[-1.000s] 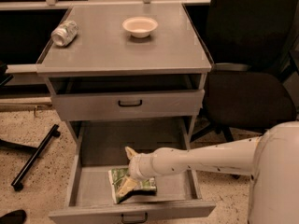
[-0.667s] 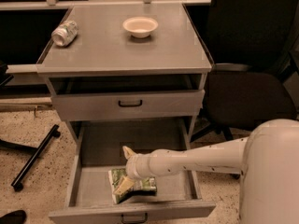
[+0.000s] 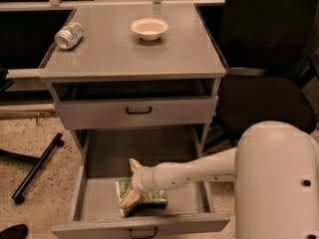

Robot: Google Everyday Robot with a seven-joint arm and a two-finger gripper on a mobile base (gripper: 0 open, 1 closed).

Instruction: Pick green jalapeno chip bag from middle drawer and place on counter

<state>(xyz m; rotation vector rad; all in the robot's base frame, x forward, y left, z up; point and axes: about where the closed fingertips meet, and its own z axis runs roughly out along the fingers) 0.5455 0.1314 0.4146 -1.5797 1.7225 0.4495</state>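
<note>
The middle drawer [image 3: 97, 203] is pulled open at the bottom of the cabinet. The green jalapeno chip bag [image 3: 149, 199] lies crumpled on the drawer floor near the front, about mid-width. My white arm reaches in from the right. My gripper [image 3: 130, 184] is inside the drawer over the bag's left end and is open: one finger points to the drawer's back, the other [image 3: 128, 203] lies on the bag. The counter [image 3: 124, 54] is the grey cabinet top above.
A crushed silvery can [image 3: 69, 35] lies at the counter's left and a white bowl [image 3: 149, 28] stands near its back middle. The upper drawer [image 3: 137, 111] is closed. A black office chair [image 3: 269, 98] stands right of the cabinet; a black chair leg [image 3: 37, 166] lies on the floor at left.
My gripper has shifted slightly left over the bag, and my arm's white body fills more of the lower right. The bag has not moved.
</note>
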